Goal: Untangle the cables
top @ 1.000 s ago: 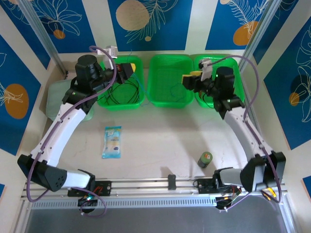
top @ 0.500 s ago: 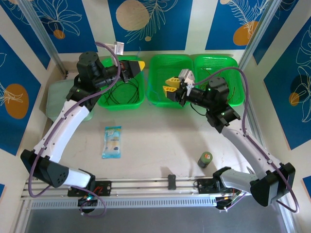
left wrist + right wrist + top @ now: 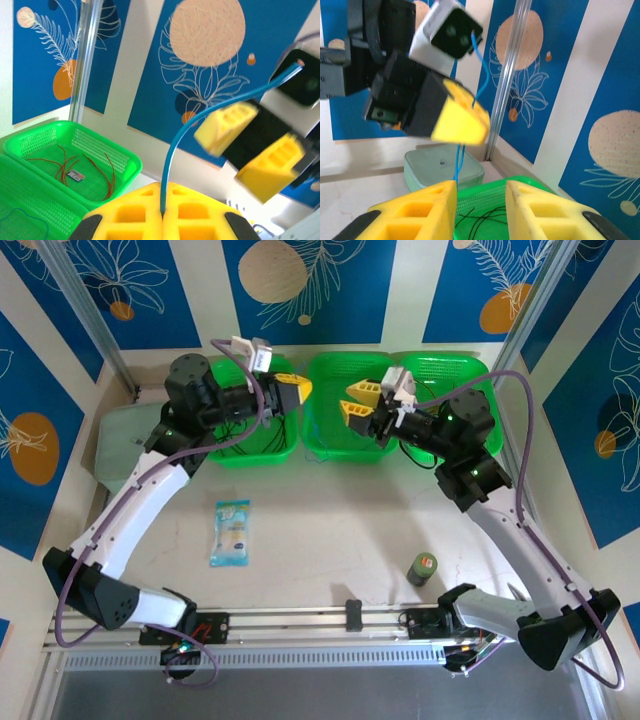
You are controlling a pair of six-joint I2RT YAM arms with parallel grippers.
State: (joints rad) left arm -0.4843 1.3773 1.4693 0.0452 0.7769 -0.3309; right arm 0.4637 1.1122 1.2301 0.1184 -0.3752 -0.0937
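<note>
The left gripper (image 3: 291, 390) is pinching one blue-grey cable (image 3: 165, 170) in closed fingers above the right edge of the left green basket (image 3: 250, 460), and the right gripper (image 3: 360, 406), partly open and empty, is facing it over the middle basket (image 3: 345, 456), so a handover seems to be pending. The right fingers are needing to shift until the hanging strand is sitting between them; open air above the rims is leaving room for pulling apart sideways
</note>
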